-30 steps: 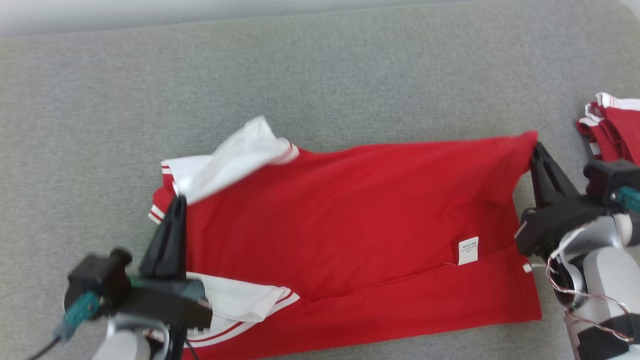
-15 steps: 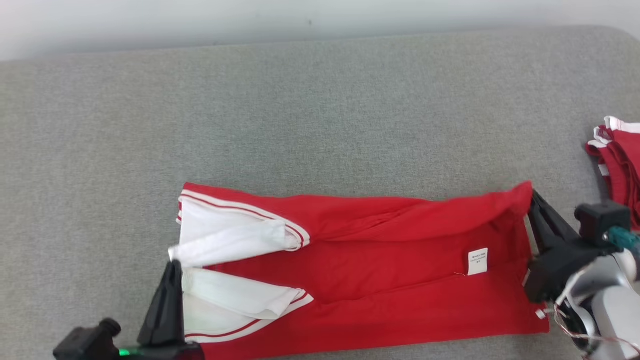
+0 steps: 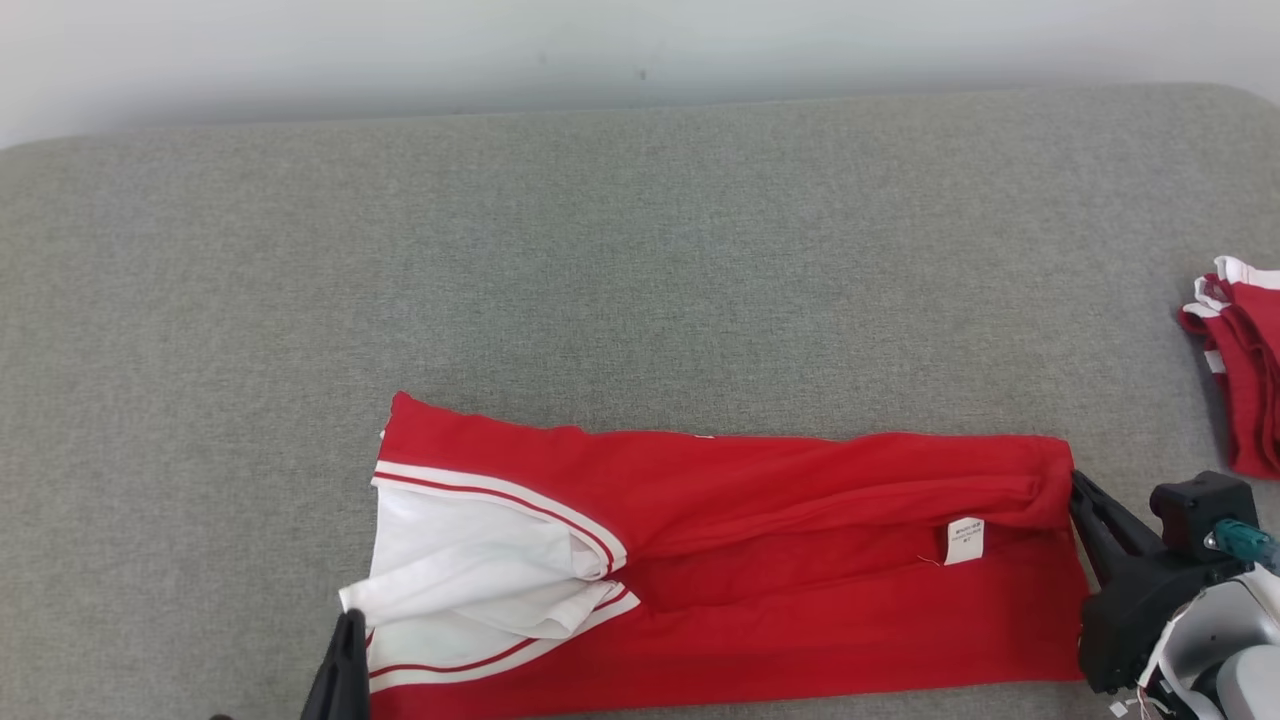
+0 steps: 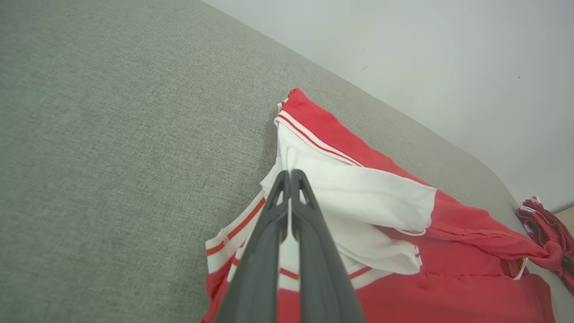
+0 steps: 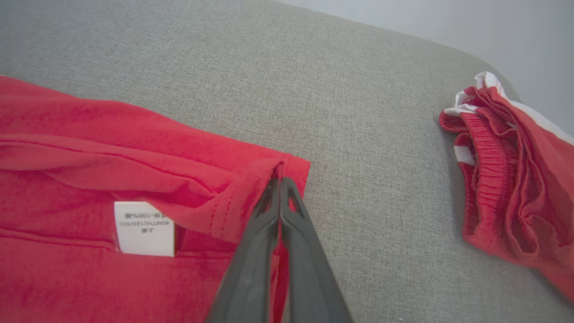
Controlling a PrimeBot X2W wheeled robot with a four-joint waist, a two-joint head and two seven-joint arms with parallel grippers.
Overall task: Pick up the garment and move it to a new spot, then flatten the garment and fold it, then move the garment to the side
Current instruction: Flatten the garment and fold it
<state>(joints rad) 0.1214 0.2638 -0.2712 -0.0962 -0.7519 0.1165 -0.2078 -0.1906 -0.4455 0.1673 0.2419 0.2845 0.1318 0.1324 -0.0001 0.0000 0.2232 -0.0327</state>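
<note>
While the shirt point(image 3: 780, 560) lies with its long axis running straight across in front of you, left to right, each arm already has one end of it, and neither has to reach. It sits close to the near edge of the grey cushion point(image 3: 640, 250), well short of the middle. The far long side is turned over toward you, so the shirt reads as a narrow red band. The turned flap looks a little rumpled along its edge, not crisp. White sleeves point(image 3: 470, 570) with red stripes bunch at the left end, one lapped over the other. A small white label point(image 3: 965, 541) shows near the right end, just under the edge of the flap.

Your left gripper point(image 4: 290, 172) is pinched tight on the white cloth at the sleeve end, with a sliver of white showing between its fingers. Your right gripper point(image 5: 279, 179) is clamped on the red hem corner at the opposite end, the cloth puckered at its tips. I judge the lengthwise fold is laid and a fold end to end comes next, so the move would run along that long axis.

Well apart on your right, a pile of red clothes point(image 3: 1245, 380) sits at the cushion's edge. Keep the hem end clear of it.
</note>
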